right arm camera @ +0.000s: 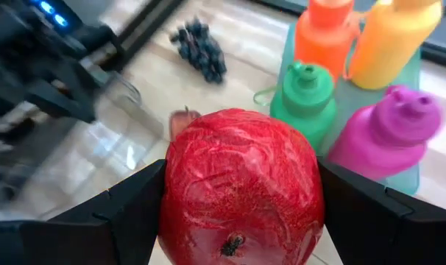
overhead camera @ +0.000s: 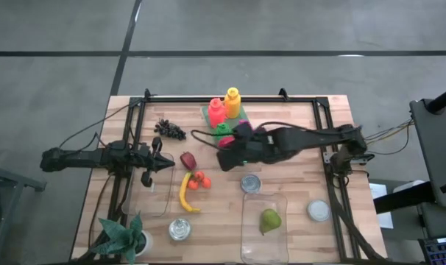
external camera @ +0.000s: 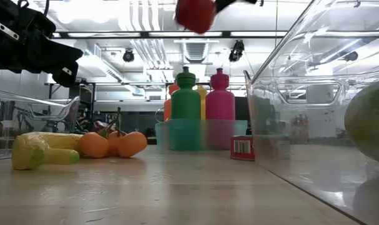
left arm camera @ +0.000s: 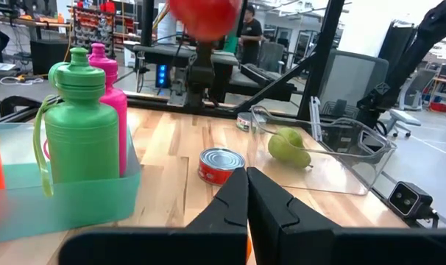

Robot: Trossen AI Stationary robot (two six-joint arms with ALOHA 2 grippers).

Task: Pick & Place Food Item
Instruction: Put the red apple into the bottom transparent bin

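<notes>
Right gripper is holding a red pomegranate in the air over the middle of the table.

The pomegranate is sitting clamped between the two dark fingers, nearly round, with its small dark calyx end facing the wrist camera; in the high view it is hanging just in front of the teal tray of four bottles: orange, yellow, green, pink. The left gripper is waiting with its fingers pressed together over a clear container on the left. The wooden table is carrying two clear containers, one pear, one banana, one grape bunch, some small orange fruits and one potted plant. Beyond it, a workshop with ceiling lights is showing.
</notes>
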